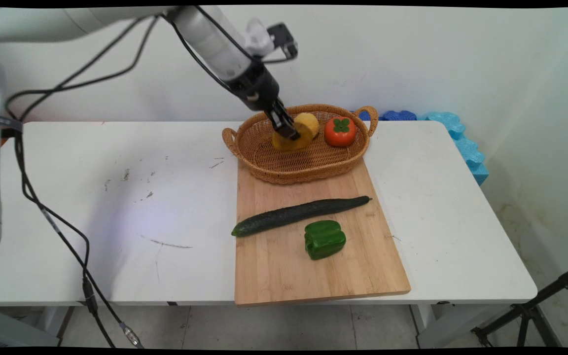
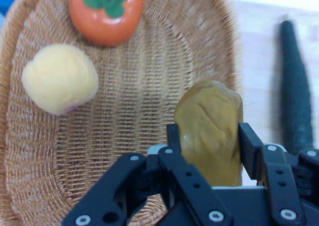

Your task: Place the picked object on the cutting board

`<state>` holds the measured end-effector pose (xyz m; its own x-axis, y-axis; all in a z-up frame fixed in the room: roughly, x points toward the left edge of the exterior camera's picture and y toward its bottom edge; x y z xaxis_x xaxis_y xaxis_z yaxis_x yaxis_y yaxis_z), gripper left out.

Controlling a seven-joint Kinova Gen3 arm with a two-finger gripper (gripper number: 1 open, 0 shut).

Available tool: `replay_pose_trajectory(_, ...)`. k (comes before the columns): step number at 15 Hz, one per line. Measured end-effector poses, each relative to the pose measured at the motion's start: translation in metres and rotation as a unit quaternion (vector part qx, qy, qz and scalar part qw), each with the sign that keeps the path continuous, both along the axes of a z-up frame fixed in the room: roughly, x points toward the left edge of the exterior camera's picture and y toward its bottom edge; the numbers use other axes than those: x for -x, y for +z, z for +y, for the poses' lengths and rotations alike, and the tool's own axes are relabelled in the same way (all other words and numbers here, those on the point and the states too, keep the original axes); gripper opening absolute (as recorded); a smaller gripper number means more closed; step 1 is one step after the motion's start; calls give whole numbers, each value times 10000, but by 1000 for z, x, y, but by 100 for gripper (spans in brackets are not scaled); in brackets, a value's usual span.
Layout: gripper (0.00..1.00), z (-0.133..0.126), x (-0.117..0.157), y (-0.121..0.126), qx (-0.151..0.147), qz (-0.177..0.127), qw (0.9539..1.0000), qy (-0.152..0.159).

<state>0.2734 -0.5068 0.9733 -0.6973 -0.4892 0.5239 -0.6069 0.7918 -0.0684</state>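
Nearest you in the main view lies the wooden cutting board (image 1: 284,266), its front edge overhanging the white worktop (image 1: 116,207). On it you have one green bell pepper (image 1: 324,239) and, just behind that, one dark cucumber (image 1: 300,215) lying slantwise. At the board's far end sits one wicker basket (image 1: 264,167), partly on the board. Inside it you can count one orange persimmon (image 1: 340,131) on the right and one pale yellowish round piece beside it. Your gripper (image 1: 288,132) holds a darker potato up above the basket. Blue foam pieces (image 1: 461,140) lie behind the worktop's far right corner.

From the hand view you see the gripper (image 2: 209,141) closed partway on the potato (image 2: 212,131), one finger pressing each side, over the basket (image 2: 124,86) floor near its rim. The pale round piece (image 2: 60,79) and the persimmon (image 2: 106,11) rest apart from it, further in. The cucumber (image 2: 295,86) shows outside the basket, at right.
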Motion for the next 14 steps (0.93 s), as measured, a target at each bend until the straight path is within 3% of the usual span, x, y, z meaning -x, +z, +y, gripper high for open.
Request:
replay_pose_trajectory(3,0,39,-2,41,57,213,9997,-102)
replay_pose_trajectory(8,0,96,-5,65,-4,398,9988,-283)
replay_pose_trajectory(10,0,128,-8,63,-36,415,9983,-396)
replay_pose_trajectory(14,0,162,-12,39,-80,383,9981,-482)
